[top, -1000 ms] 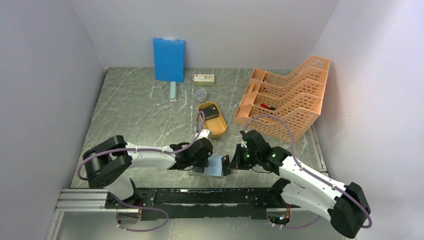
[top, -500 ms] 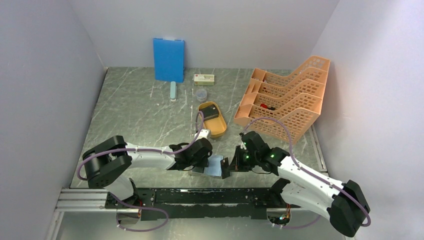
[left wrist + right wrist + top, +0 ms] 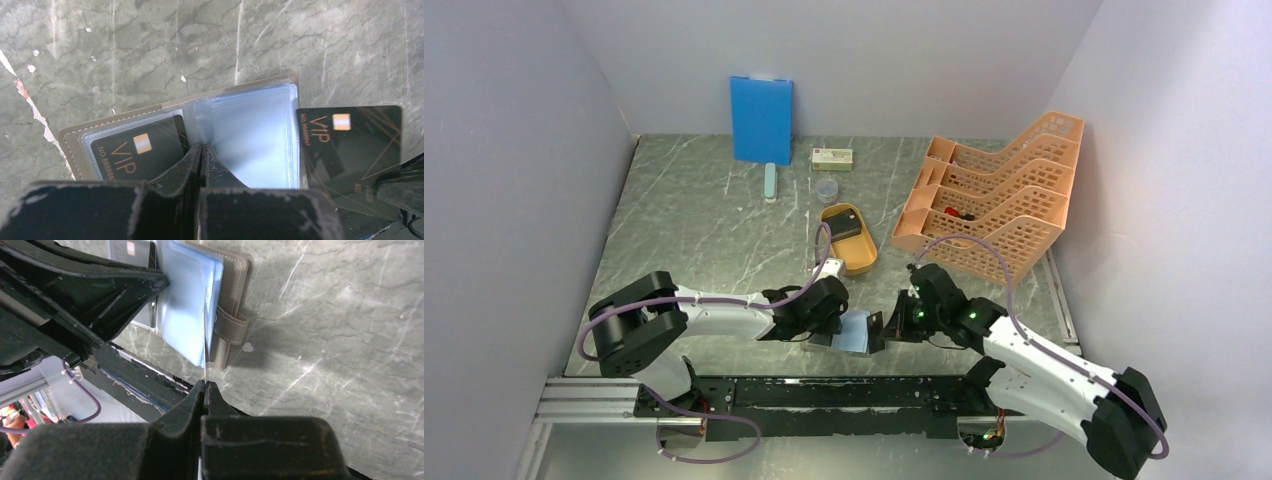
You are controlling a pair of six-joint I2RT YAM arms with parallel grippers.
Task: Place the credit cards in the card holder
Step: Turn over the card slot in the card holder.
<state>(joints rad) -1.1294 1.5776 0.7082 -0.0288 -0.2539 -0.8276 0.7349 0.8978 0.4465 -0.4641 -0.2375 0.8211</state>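
The card holder (image 3: 856, 332) lies open near the table's front edge, its taupe cover (image 3: 75, 142) flat and its pale bluish sleeves (image 3: 250, 140) fanned up. One black VIP credit card (image 3: 140, 150) sits in its left pocket. My left gripper (image 3: 201, 146) is shut on a clear sleeve at the fold; it also shows in the top view (image 3: 827, 328). My right gripper (image 3: 205, 383) is shut on a second black VIP card (image 3: 350, 145), which is edge-on in its own view and lies just right of the sleeves' open edge. More dark cards (image 3: 845, 228) lie in the orange tray.
The orange oval tray (image 3: 864, 262) stands just behind the grippers. An orange file rack (image 3: 994, 200) fills the right side. A blue board (image 3: 761, 120), a white-and-green box (image 3: 832, 157), a small clear cup (image 3: 826, 189) and a pale bar (image 3: 770, 182) stand at the back.
The right arm has hardly moved. Both grippers, the card and the card holder stay about where they were.
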